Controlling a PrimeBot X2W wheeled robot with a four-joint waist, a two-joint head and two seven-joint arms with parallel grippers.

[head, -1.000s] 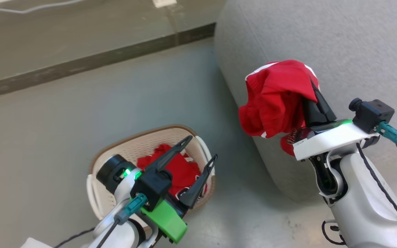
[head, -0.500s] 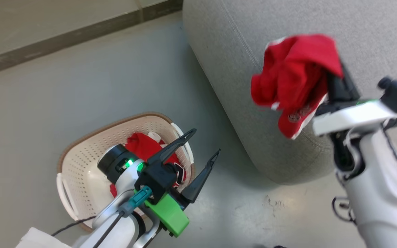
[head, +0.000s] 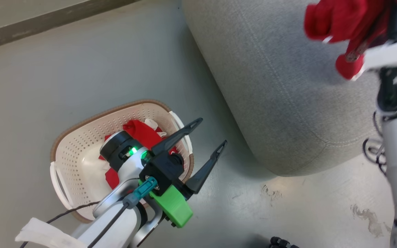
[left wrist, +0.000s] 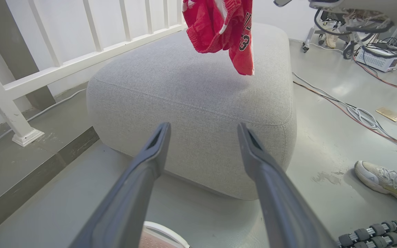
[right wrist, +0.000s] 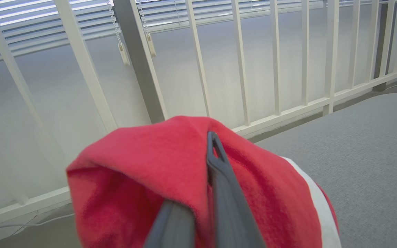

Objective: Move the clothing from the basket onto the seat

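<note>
My right gripper (right wrist: 207, 151) is shut on a red jersey (right wrist: 143, 179) with white trim, draped over its fingers. In the head view that jersey (head: 343, 20) hangs at the top right, above the large grey seat (head: 271, 86). The left wrist view shows the jersey (left wrist: 222, 31), numerals visible, dangling clear above the seat's (left wrist: 191, 79) top. The cream basket (head: 78, 134) stands on the floor left of the seat, with more red and white clothing (head: 140, 129) in it. My left gripper (head: 212, 131) is open and empty above the basket's right rim, its fingers pointing toward the seat.
A white railing (left wrist: 91, 55) runs behind the seat, above a dark step edge (head: 47, 24). Cables (left wrist: 360, 113) trail over the floor to the right of the seat. A person's shoe (left wrist: 381, 179) stands near a black ribbed roller (left wrist: 370, 234).
My right arm has lifted the red jersey higher and carried it further over the seat. The head camera has shifted meanwhile. My left gripper stays open over the basket.
</note>
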